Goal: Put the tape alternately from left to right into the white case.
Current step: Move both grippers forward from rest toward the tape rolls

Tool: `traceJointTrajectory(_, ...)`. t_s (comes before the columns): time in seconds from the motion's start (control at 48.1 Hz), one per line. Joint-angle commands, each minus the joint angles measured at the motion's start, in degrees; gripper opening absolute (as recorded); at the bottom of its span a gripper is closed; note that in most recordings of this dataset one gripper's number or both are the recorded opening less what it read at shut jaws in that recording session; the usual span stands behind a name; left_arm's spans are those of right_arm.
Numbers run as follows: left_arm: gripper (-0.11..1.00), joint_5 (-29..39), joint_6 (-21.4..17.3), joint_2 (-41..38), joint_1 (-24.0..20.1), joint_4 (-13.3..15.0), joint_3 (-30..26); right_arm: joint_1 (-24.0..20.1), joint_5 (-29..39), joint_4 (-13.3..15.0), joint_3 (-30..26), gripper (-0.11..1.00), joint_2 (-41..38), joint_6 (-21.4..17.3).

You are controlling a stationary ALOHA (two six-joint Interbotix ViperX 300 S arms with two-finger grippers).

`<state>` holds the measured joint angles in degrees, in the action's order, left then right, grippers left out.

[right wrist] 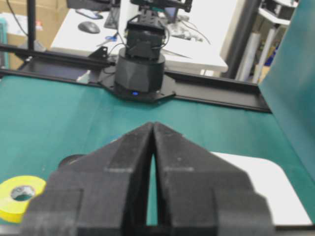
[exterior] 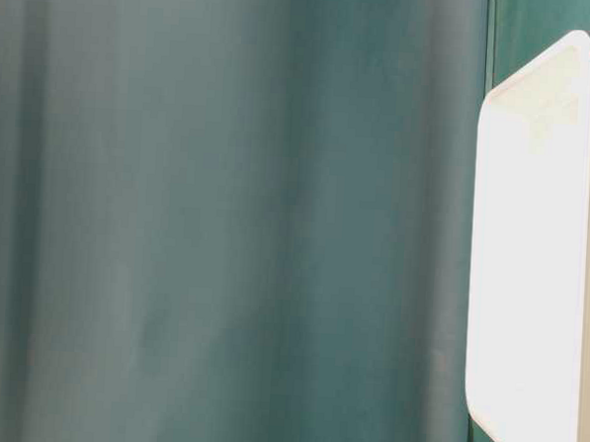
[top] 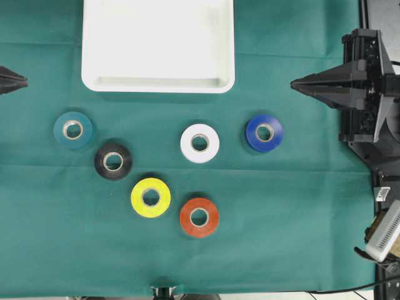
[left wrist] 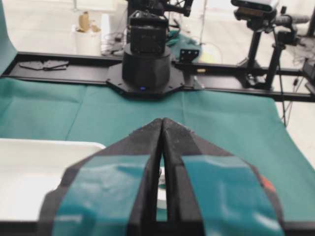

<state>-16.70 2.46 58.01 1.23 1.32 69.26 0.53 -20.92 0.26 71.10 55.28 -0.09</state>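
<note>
Several tape rolls lie flat on the green cloth: teal (top: 72, 129), black (top: 113, 161), yellow (top: 150, 197), red-orange (top: 199, 217), white (top: 200, 143) and blue (top: 264, 132). The white case (top: 158, 83) stands behind them at the top, with nothing in it. My left gripper (top: 25, 80) is at the far left edge, shut and holding nothing. At the right, my right gripper (top: 294, 83) is shut too, pointing toward the case, above the blue roll. The yellow roll (right wrist: 19, 195) shows at the lower left of the right wrist view. The case's corner (left wrist: 29, 162) shows in the left wrist view.
The right arm's body (top: 369, 87) fills the right edge, with a small device (top: 384, 232) below it. The opposite arm's base (left wrist: 146, 66) stands across the table. In the table-level view only cloth and part of the case show.
</note>
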Motion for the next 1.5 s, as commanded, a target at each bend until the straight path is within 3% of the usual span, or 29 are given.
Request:
traceJointTrajectory(0.0,0.02,-0.4,0.5,-0.4,0.2,0.1,-0.7,0.1,0.2,0.1,-1.1,-0.09,-0.4,-0.1)
traceJointTrajectory(0.125,0.07,0.3,0.6,-0.5,0.3,0.1,-0.4,0.3,1.7,0.0,-1.1,-0.09,-0.4,-0.7)
traceJointTrajectory(0.27,0.41,2.3,0.4,-0.6,0.4,0.2,-0.1,1.0,2.9,0.0,-1.0,0.03,-0.4,-1.1)
traceJointTrajectory(0.395,0.77,2.9,0.4,-0.6,0.4,0.2,-0.1,1.3,3.1,0.0,-0.9,0.30,-0.4,-1.1)
traceJointTrajectory(0.478,0.93,3.0,0.4,-0.6,0.4,0.2,-0.1,1.4,3.1,0.0,-1.0,0.54,-0.4,-1.1)
traceJointTrajectory(0.582,0.94,3.2,0.4,-0.7,0.4,0.2,0.0,1.5,3.3,0.0,-1.1,0.83,-0.4,-1.1)
traceJointTrajectory(0.624,0.94,3.5,0.5,-0.8,0.4,0.2,0.0,1.6,3.6,0.0,-1.1,0.87,-0.5,-1.1)
traceJointTrajectory(0.873,0.94,4.7,0.5,-4.5,0.4,0.1,-1.2,1.8,5.9,0.0,-2.5,0.86,-3.6,-1.1)
traceJointTrajectory(1.476,0.94,7.2,0.9,-21.8,0.4,0.1,-8.4,2.6,8.8,-0.2,-10.6,0.85,-21.5,-1.8)
